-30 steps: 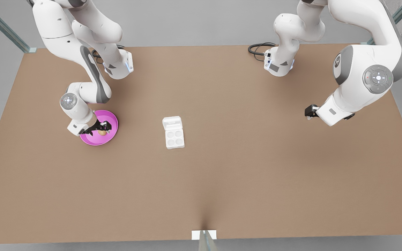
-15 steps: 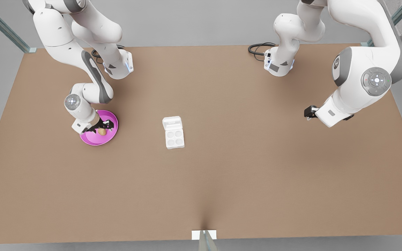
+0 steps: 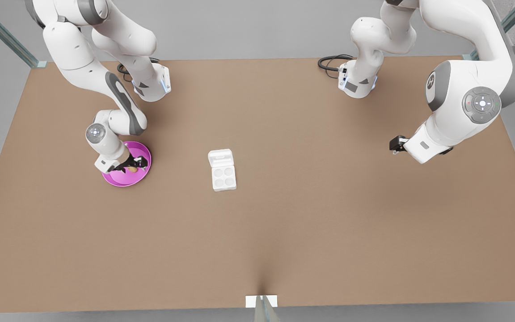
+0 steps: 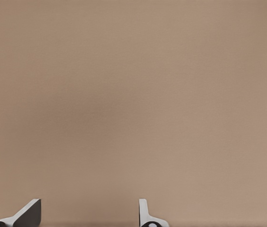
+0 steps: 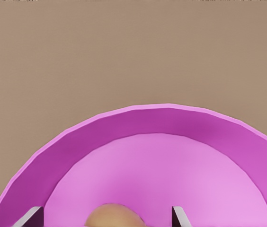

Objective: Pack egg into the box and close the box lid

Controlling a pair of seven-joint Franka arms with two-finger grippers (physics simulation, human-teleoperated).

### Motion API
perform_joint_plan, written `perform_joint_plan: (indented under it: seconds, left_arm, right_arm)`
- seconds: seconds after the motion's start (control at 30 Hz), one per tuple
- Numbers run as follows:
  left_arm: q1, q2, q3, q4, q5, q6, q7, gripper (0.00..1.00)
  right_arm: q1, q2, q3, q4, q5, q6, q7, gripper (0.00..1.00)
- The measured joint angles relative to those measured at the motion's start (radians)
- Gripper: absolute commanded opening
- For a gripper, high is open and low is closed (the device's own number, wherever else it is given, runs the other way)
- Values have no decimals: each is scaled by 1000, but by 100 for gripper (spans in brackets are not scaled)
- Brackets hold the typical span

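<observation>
Front view: right tool (image 3: 128,167) sits over the egg (image 3: 132,169) on the pink plate (image 3: 123,180), left of the box (image 3: 223,170), while its wrist view shows fingers (image 5: 178,218) spread around the egg, nothing gripped yet; left tool (image 4: 88,215) waits open over bare table (image 4: 133,94).

Tan-beige egg (image 3: 132,169) on a magenta-pink plate (image 3: 123,180), rim darker than its floor. White box (image 3: 224,176), white box lid (image 3: 221,158). Plain brown table (image 3: 284,223). Arms white with grey joints; right gripper (image 3: 128,164) black, left gripper (image 4: 90,215) fingertips white and dark grey.
</observation>
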Motion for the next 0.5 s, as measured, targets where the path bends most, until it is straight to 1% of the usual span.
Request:
perform_joint_plan:
  seconds: [0.23, 0.27, 0.3, 0.5]
  left_arm:
    - [-1, 0, 0, 0, 0, -1, 0, 100]
    - [-1, 0, 0, 0, 0, -2, 0, 100]
    - [-1, 0, -1, 0, 0, -2, -1, 100]
    - [-2, 6, -3, 0, 0, -3, -1, 100]
  right_arm:
    - [-26, -1, 0, -1, -3, 9, -3, 99]
    - [-26, -1, 0, -1, -3, 10, -3, 88]
    - [-26, 0, 0, -1, -4, 10, -3, 87]
    - [-35, -3, 0, -6, -4, 10, -6, 87]
